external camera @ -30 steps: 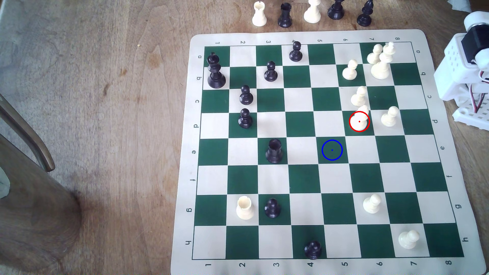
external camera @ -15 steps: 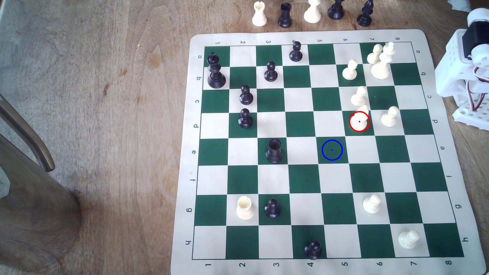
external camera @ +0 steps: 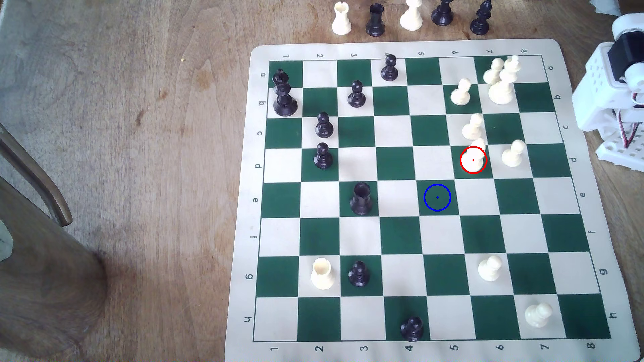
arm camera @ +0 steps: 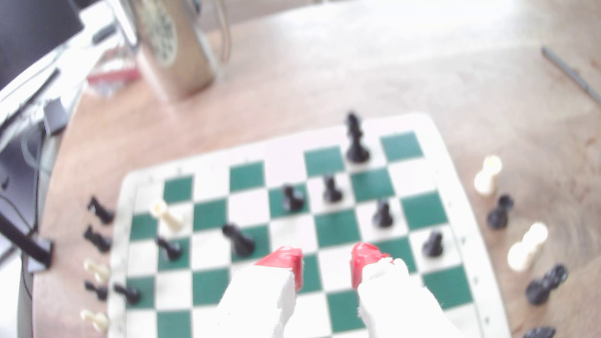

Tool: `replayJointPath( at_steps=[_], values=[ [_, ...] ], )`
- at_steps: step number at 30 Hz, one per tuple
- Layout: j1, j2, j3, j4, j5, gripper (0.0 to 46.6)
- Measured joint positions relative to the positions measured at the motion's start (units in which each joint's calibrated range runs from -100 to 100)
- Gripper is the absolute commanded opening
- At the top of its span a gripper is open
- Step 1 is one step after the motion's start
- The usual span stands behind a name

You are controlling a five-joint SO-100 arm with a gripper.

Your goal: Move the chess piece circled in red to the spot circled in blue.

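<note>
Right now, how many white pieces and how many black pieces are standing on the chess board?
On the board, in the exterior view:
White pieces: 9, counting the red-circled pawn
Black pieces: 8
Total: 17

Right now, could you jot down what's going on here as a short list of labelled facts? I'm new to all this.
piece to move: white pawn, ringed red, upright on a green square
target: blue-ringed square, green, bare, diagonally next to the pawn's square
gripper: gripper, red-tipped, open, holding nothing, above the board
arm base: white arm at the exterior view's right edge, off the board
nearest neighbours: another white pawn just behind; one beside
progress: pawn not yet picked up
</note>
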Motion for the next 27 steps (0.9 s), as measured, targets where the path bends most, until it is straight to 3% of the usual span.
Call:
replayJointPath(
  at_steps=[8, 9, 10, 11, 27],
  values=[
    [-7.67, 18.43, -0.99, 6.06, -3.17, 9.2],
    [-8.92, 20.61, -1.36, 6.53, -3.81, 16.4],
    [-10.99, 23.88, -1.54, 6.93, -5.27, 20.3],
    [-12.68, 26.23, -1.99, 7.33, -6.3, 21.2],
    [-12.76, 50.94, -5.06, 6.69, -12.41, 19.5]
  ],
)
